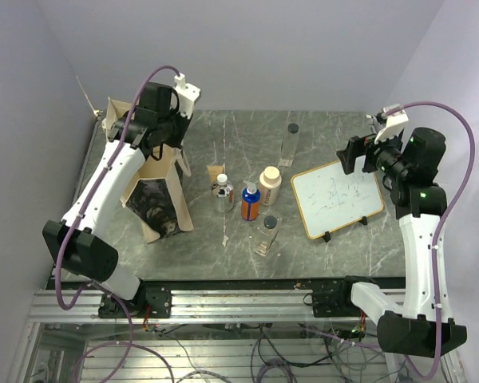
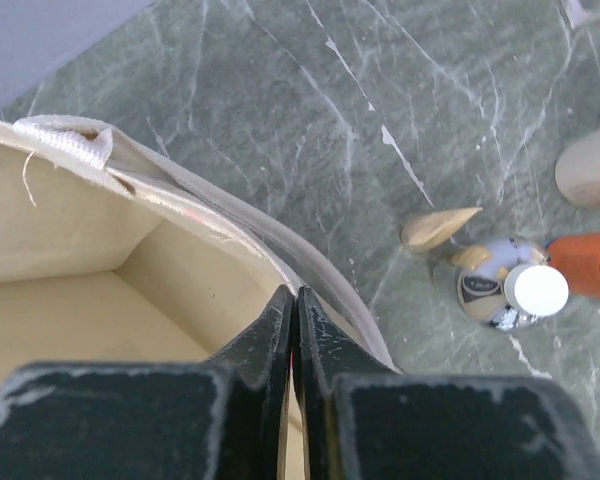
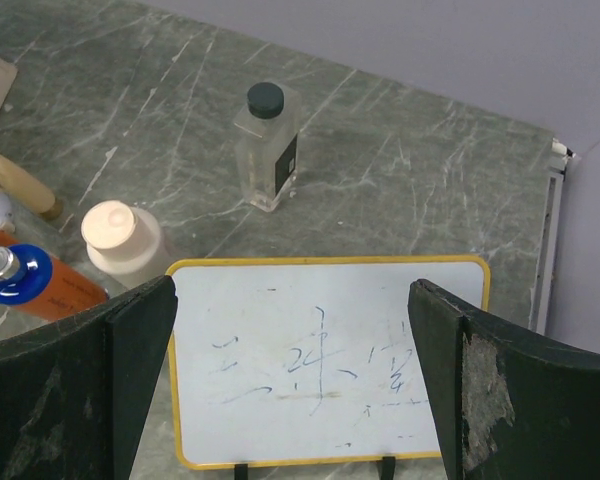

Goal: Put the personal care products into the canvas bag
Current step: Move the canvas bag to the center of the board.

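Canvas bag [image 1: 156,203] stands at the left of the table [image 1: 319,239]. My left end effector [image 2: 295,300] is at the rim on its bottle side, one finger inside and one outside. The jaws are pinched together, as far as I can judge on the cloth edge itself. None of the personal care products is in the part of the bag I can see. The silver bottle [image 1: 222,194], blue-and-orange bottle [image 1: 251,202] and cream bottle [image 1: 270,185] stand clustered mid-table. One clear bottle [image 1: 267,233] stands nearer me, the other [image 1: 290,144] farther back.

I take this as the opening step: securing the mouth of the canvas bag before any bottle is picked. The next move calls for holding that rim steady and wide without tipping the bag, while my right side goes for a bottle.

My left arm reaches up and forward over the bag, wrist pointing down. My right end effector [image 3: 290,300] holds nothing, jaws spread wide. Its arm is folded high, the wrist tilted down over the whiteboard [image 1: 338,197].
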`<state>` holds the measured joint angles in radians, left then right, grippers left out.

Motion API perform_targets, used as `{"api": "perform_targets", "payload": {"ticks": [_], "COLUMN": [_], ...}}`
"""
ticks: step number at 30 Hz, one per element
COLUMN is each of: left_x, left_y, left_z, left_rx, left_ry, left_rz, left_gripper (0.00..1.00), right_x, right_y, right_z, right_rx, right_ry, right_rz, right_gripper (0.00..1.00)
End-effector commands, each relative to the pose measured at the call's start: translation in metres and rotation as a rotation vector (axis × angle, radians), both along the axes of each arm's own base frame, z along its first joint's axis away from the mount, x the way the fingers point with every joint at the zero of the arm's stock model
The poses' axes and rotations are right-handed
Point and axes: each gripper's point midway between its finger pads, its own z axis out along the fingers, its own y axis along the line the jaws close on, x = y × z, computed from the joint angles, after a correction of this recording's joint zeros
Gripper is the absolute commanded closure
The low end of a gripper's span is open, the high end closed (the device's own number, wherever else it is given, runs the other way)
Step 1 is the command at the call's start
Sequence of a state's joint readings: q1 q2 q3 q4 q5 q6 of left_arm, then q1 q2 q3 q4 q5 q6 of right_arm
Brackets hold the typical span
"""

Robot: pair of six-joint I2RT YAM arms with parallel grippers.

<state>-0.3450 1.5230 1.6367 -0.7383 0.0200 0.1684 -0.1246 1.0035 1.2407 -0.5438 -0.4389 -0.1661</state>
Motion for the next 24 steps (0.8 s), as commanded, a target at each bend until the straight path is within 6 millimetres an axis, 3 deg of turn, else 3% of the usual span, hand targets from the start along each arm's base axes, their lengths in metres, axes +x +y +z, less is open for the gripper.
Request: {"api": "perform_targets", "payload": {"ticks": [1,9,16,24], "left_x": [-0.013,-0.03,-0.051,-0.048], "left_y": [-0.015,-0.02,-0.036,-0.047], "left_z": [0.013,0.005,-0.001,-0.002], "left_rx": [0.076,0.171,0.172,0.093], "left_ry": [-0.002,0.022,0.057,0.02], "left_rz": [-0.212,-0.41,-0.555,-0.477], "left_gripper": [0.89,0.93,0.92,0.9], "right_x": [0.002,0.002,-0.004,-0.009], "right_y": [0.0,0.008,0.017,0.025], "right_z": [-0.007,-0.015,-0.018,-0.017], "right_rx": [-0.007,0.003,0.006,0.005], "right_ry": [0.01,0.036,0.037,0.02], "right_rz": [0.02,0.069,0.128,0.185], "right_gripper": [0.0,0.0,0.0,0.0]}}
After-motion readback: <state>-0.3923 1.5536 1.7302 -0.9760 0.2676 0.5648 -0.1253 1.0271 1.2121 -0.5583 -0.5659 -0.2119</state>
